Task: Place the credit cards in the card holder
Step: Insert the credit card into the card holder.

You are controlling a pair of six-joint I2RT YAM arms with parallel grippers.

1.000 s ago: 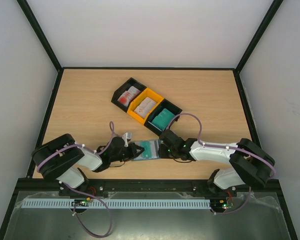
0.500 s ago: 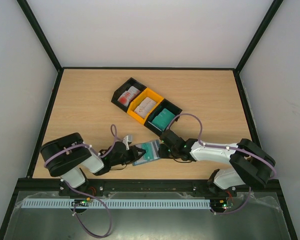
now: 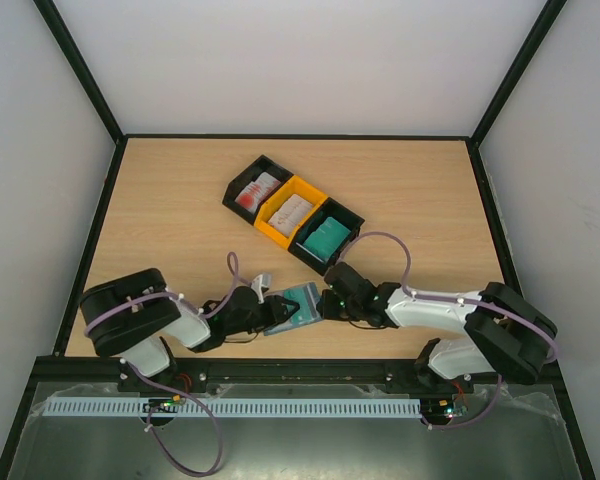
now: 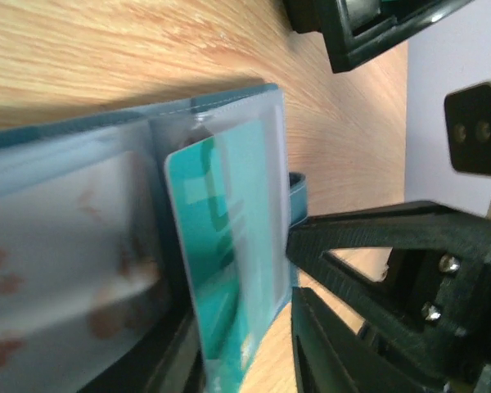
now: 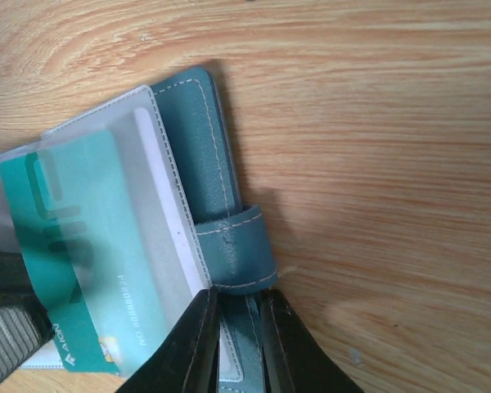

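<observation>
The card holder point(image 3: 292, 308) lies open on the wooden surface point(image 3: 180, 200) near its front edge, between the two arms. The right gripper point(image 5: 239, 299) is clenched on the holder's edge just below the clasp tab point(image 5: 237, 250), with its two fingers pressed close together on the blue-teal cover. A green-teal card point(image 5: 82, 246) sits partly inside one clear sleeve of the holder, and one end of it sticks out past the sleeve's opening. In the left wrist view the neighbouring sleeve shows a pale card with reddish marks point(image 4: 65, 270), too blurred to read. The left gripper point(image 3: 268, 312) is at the holder's other end. It is opening.

Further back, three bins stand touching in a slanted row. A black bin point(image 3: 242, 180) holds red-and-white cards point(image 3: 252, 195), a yellow bin point(image 3: 276, 226) holds whitish cards point(image 3: 292, 210), and a second black bin point(image 3: 348, 217) holds a green-teal stack point(image 3: 325, 238).
</observation>
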